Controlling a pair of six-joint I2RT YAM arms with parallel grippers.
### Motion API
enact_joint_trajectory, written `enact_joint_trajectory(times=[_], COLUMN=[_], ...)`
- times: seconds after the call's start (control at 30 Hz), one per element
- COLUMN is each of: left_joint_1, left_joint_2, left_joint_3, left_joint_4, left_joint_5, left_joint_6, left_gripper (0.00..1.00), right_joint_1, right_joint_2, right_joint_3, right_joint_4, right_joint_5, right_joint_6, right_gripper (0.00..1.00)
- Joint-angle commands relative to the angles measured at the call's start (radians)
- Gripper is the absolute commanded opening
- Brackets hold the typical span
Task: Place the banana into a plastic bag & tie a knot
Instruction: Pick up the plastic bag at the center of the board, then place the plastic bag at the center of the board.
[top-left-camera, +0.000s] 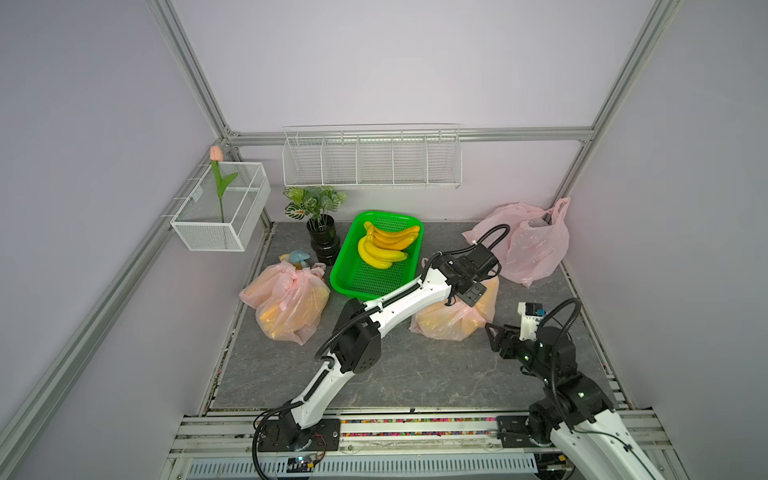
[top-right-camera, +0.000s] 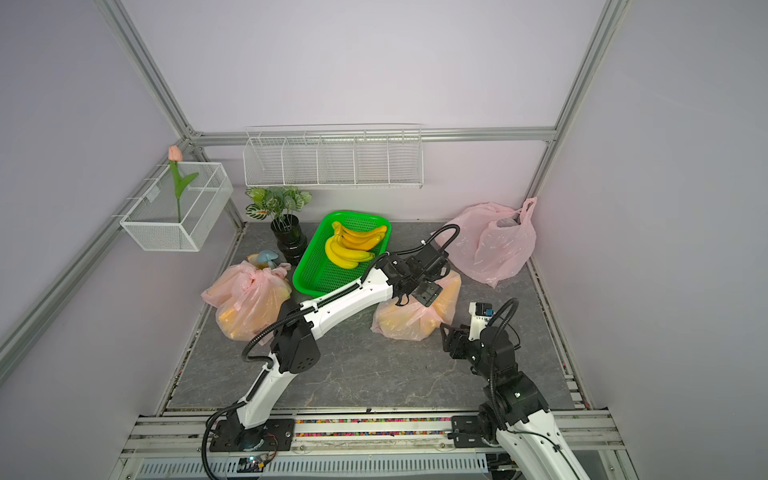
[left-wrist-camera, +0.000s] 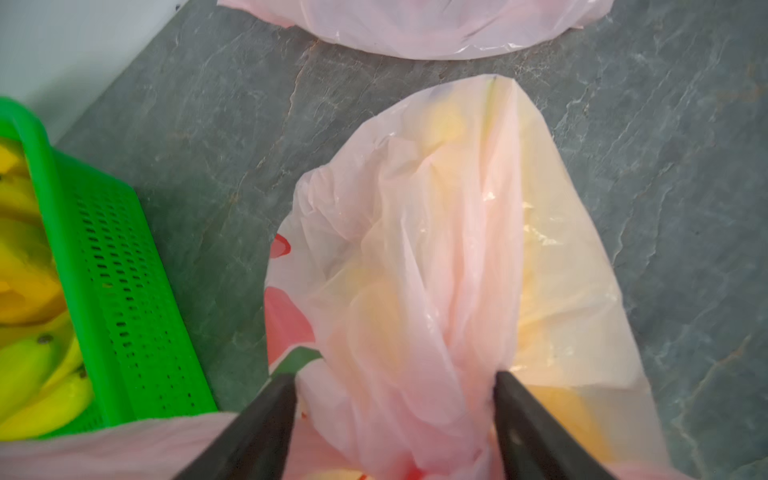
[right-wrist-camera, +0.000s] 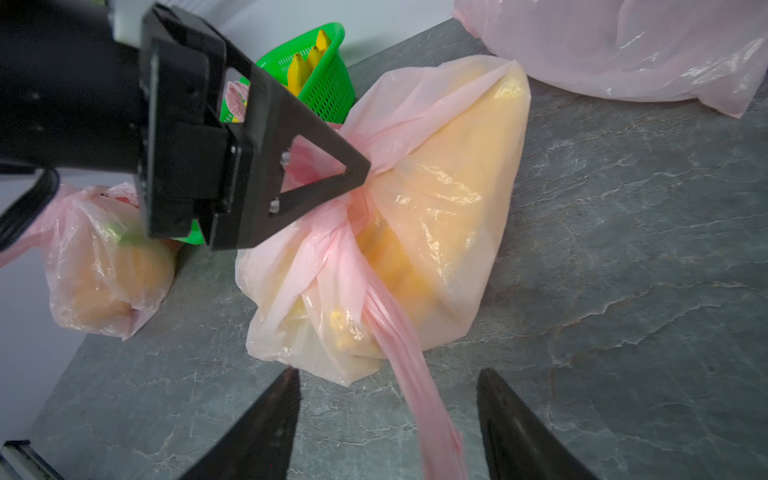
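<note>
Pink knotted bag (right-wrist-camera: 449, 216), right gripper (right-wrist-camera: 388, 370), jaws apart

Your tied bag (top-left-camera: 440, 324) was translucent pink, yellow-orange showing through, with some red print. Bananas (top-left-camera: 384, 245) were yellow, a few greenish. Basket (top-left-camera: 365, 282) was bright green, dotted with slots. Tabletop (top-left-camera: 415, 374) was grey, pale-veined like slate. Right gripper (right-wrist-camera: 388, 370) was black. Plant (top-left-camera: 313, 201) leaves were green with white striping; its pot (top-left-camera: 322, 232) black.

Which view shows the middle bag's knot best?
Right wrist view: the knot shows plainly, tail trailing out. In both top views the left pincer covers it; the left wrist view shows only bunched plastic.
</note>
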Motion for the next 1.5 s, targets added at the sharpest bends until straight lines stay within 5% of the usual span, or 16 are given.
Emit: enact_joint_trajectory(times=[0.0,0.13,0.3,0.4,0.7,0.9,1.07,1.23,1.47], left_joint_1=[0.003,0.004,0.010,0.005,-0.005,-0.004,0.006,0.105,0.105], left_joint_2=[0.026,0.016,-0.037,-0.110,-0.586,-0.945,-1.148,-1.343,-1.545], left_joint_3=[0.039,0.040,0.037,-0.020,-0.571,-0.890,-0.937,-1.054,-1.297], left_joint_4=[-0.067,-0.067,-0.075,-0.042,0.433,0.646,0.429,0.252,0.147], left_joint_5=[0.035,0.049,0.030,0.021,0.033,-0.146,-0.541,-0.565,-0.597], left_joint_6=[-0.059,-0.091,-0.105,-0.123,-0.127,-0.189,-0.303,-0.498,-0.772], left_gripper=[0.56,0.41,0.01,0.00,0.00,0.00,0.00,0.00,0.00], right_joint_1=[-0.007,-0.007,-0.007,-0.007,-0.007,-0.008,-0.008,-0.008,-0.011], right_joint_2=[-0.025,-0.055,-0.120,-0.153,-0.187,-0.129,-0.085,-0.053,0.010], right_joint_3=[-0.003,0.013,0.001,-0.010,-0.005,0.092,0.103,0.077,0.059], right_joint_4=[-0.030,-0.067,-0.106,-0.120,-0.152,-0.169,-0.159,-0.105,-0.069], right_joint_5=[0.050,0.084,0.154,0.171,0.199,0.121,0.120,0.115,0.129], right_joint_6=[-0.036,-0.055,-0.062,-0.062,-0.042,0.026,0.036,0.030,-0.006], right_gripper=[0.75,0.79,0.85,0.87,0.93,0.99,0.98,0.98,0.97])
